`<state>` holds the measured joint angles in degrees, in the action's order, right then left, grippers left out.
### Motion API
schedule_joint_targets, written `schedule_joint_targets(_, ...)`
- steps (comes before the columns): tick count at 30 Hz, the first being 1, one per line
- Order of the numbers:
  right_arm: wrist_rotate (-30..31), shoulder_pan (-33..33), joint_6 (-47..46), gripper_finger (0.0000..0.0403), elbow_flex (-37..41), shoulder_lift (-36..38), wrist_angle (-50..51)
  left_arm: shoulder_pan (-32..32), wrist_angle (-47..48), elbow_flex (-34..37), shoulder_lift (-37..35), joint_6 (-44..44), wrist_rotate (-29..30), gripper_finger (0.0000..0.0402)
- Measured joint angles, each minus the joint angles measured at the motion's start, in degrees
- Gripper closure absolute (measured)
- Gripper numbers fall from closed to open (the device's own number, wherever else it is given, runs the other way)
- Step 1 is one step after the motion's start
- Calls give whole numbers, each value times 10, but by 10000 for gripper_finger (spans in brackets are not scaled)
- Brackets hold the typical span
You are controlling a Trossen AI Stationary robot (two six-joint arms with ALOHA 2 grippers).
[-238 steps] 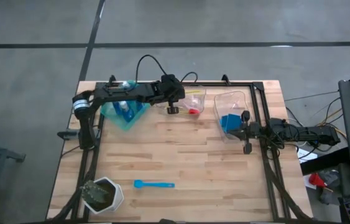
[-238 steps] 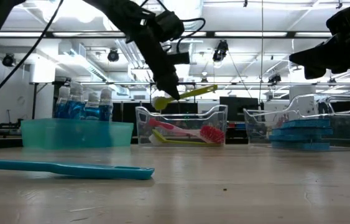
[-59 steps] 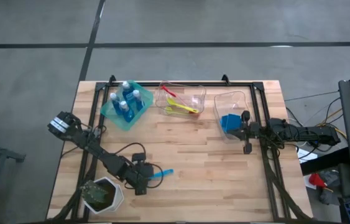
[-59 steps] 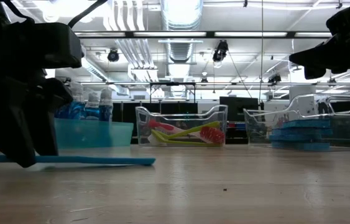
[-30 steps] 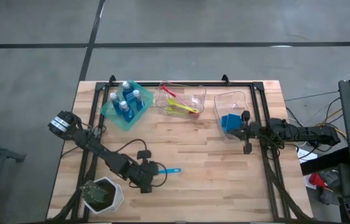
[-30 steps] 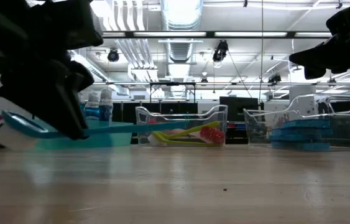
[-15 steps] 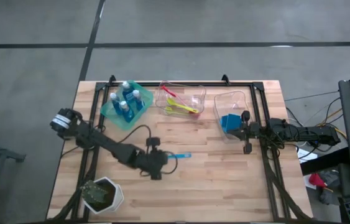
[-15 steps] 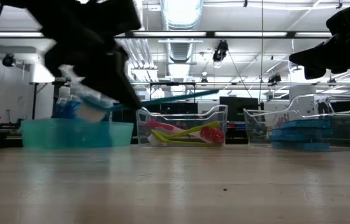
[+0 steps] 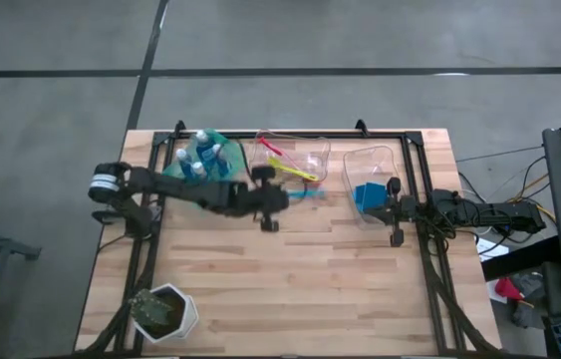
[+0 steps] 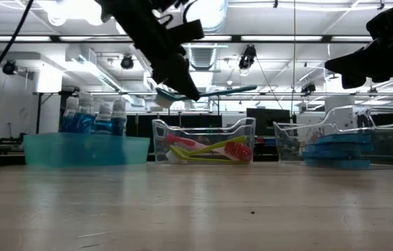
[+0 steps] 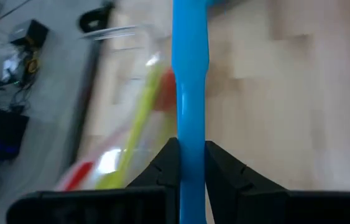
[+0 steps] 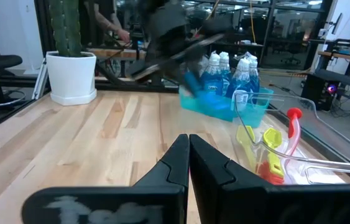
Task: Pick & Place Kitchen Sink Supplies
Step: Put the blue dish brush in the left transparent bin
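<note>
Above the table [image 9: 290, 269], just short of the middle clear bin [image 9: 317, 172], the teal brush [image 9: 305, 192] hung level, clamped near its head end in the left claw [image 9: 268, 196]. Good practice: carry its handle fully over the bin rim before letting go. The right claw [image 9: 396, 211], pressed together, waited beside the sponge bin [image 9: 385, 160].

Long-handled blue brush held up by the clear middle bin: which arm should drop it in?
Left. The left tool is shut on the long-handled blue brush, carried above the table right beside the clear middle bin holding the other brushes. The right tool is shut and waits at the table's right edge.
</note>
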<state>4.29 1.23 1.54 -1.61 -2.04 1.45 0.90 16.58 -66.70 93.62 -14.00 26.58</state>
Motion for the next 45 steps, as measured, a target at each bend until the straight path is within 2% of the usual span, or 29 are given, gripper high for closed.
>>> schedule_joint_targets(6, 0, 0, 0, 394, 0, 0, 0, -92, 13, -37, 0, -35, -43, 357)
schedule_joint_targets(10, 0, 0, 0, 394, 0, 0, 0, -154, 1, -48, 0, -25, -80, 355)
schedule_joint_targets(16, 1, 0, 0, 394, 0, 0, 0, -247, -69, -40, 4, 17, -229, 354)
schedule_joint_targets(18, 1, 0, 0, 394, 0, 0, 0, -267, -87, -36, 7, 25, -252, 353)
schedule_joint_targets(22, 1, 0, 0, 394, 0, 0, 0, -285, -95, -34, 15, 29, -254, 353)
schedule_joint_targets(31, 1, 0, 0, 394, 0, 0, 0, -283, -92, -33, 62, 23, -253, 351)
schedule_joint_targets(45, 1, 0, 0, 394, 0, 0, 0, -286, -91, -33, 94, 20, -250, 351)
